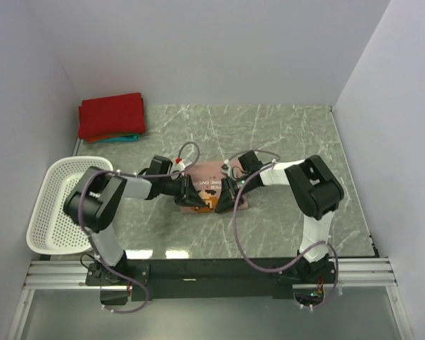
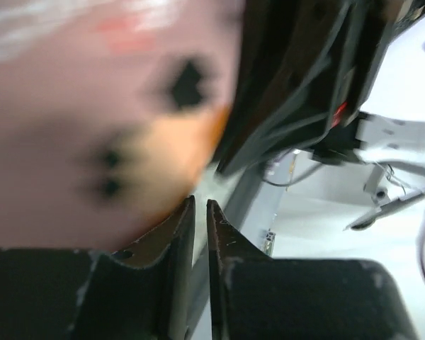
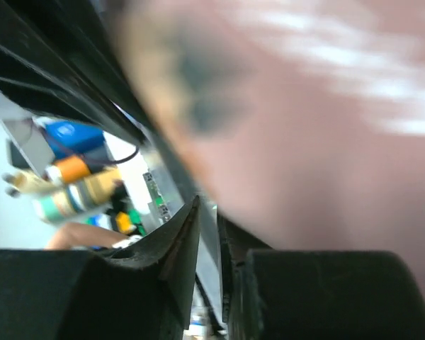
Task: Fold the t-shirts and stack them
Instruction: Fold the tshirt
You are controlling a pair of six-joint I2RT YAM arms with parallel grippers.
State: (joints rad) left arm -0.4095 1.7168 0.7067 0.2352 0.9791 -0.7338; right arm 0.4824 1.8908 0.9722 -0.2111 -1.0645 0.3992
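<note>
The dusty-pink t-shirt (image 1: pixel 211 185) lies folded small at the table's middle, its brown-and-white print up. My left gripper (image 1: pixel 188 193) and my right gripper (image 1: pixel 226 193) are close together near the middle of its front edge, both low at the cloth. In the left wrist view the pink cloth (image 2: pixel 92 106) lies blurred over the left finger, and the gripper (image 2: pixel 200 202) is shut to a thin slit with nothing in it. In the right wrist view the cloth (image 3: pixel 326 127) lies over the right finger, and the gripper (image 3: pixel 210 210) is likewise shut and empty. The red t-shirt (image 1: pixel 112 115) lies folded on the teal one (image 1: pixel 125 138) at the back left.
A white perforated basket (image 1: pixel 57 205) stands at the left edge beside the left arm. Grey walls close in the table on three sides. The black rail (image 1: pixel 219 268) runs along the near edge.
</note>
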